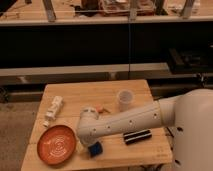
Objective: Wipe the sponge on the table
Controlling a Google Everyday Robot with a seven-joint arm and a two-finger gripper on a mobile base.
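Note:
The small dark-blue sponge (96, 149) lies near the front edge of the light wooden table (75, 97), just right of an orange plate. My white arm reaches in from the right, across the table's front half. Its gripper (90, 145) points down at the sponge's left side, largely hidden under the bulky wrist. The jaws stand open, and the sponge rests on the wood, partly covered by the gripper.
An orange plate (57, 145) sits at the front left. A white bottle (52, 111) lies at the left edge. A white cup (124, 99) stands at the back right, with a small orange item (103, 108) beside the arm. A black striped block (137, 136) lies at the front right.

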